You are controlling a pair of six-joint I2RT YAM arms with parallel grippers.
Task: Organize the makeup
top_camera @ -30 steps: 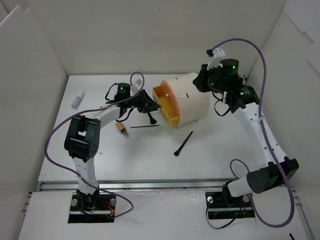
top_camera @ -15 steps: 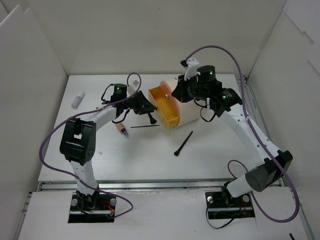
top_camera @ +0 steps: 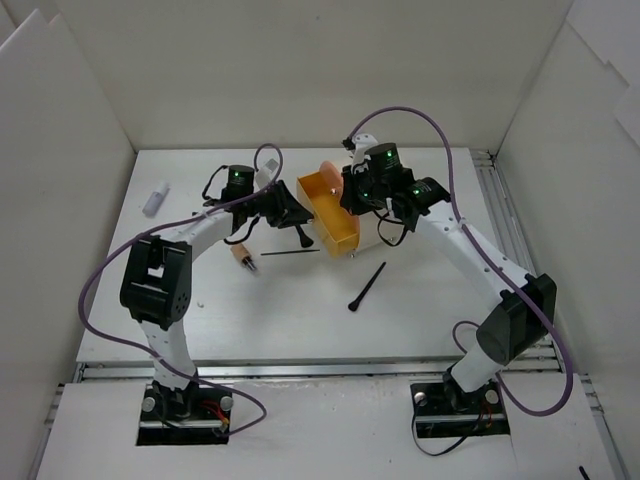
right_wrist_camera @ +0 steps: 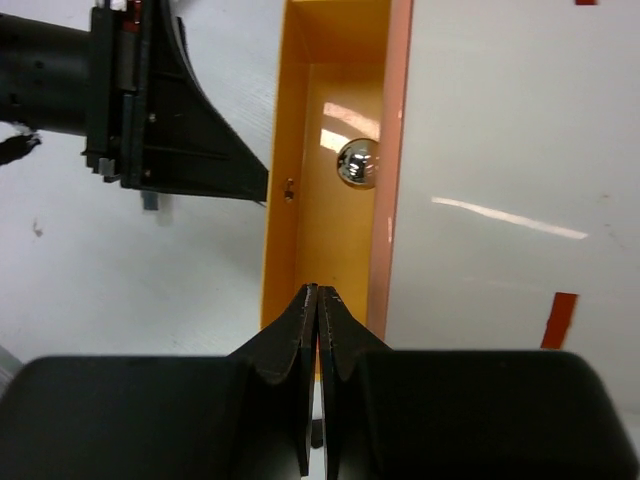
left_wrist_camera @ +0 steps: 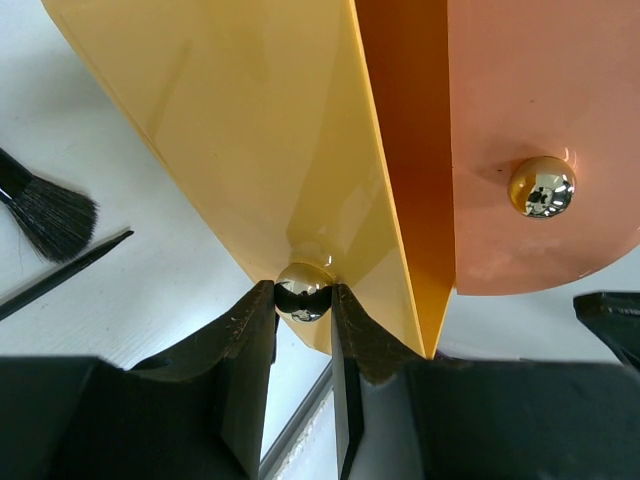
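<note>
My left gripper [left_wrist_camera: 303, 300] is shut on the round metal knob [left_wrist_camera: 303, 291] of the open orange drawer [top_camera: 330, 212] of the cream cylinder [right_wrist_camera: 500, 200]; in the top view it [top_camera: 294, 211] sits at the drawer's left end. My right gripper [right_wrist_camera: 318, 295] is shut and empty, hovering over the drawer's inside [right_wrist_camera: 330, 220]; in the top view it [top_camera: 347, 198] covers most of the cylinder. On the table lie a black brush [top_camera: 300, 236], a thin black brush [top_camera: 290, 252], a stubby tan brush [top_camera: 243, 258], a dark pencil [top_camera: 367, 287] and a white tube [top_camera: 156, 198].
A second orange drawer front [left_wrist_camera: 540, 120] with its own knob [left_wrist_camera: 541, 187] is beside the held one. White walls enclose the table on the left, back and right. The black brush's bristles [left_wrist_camera: 50, 215] lie just left of the drawer.
My right arm has swung left and down from the cylinder's far right side to above the open drawer. My left gripper has kept hold of the knob.
</note>
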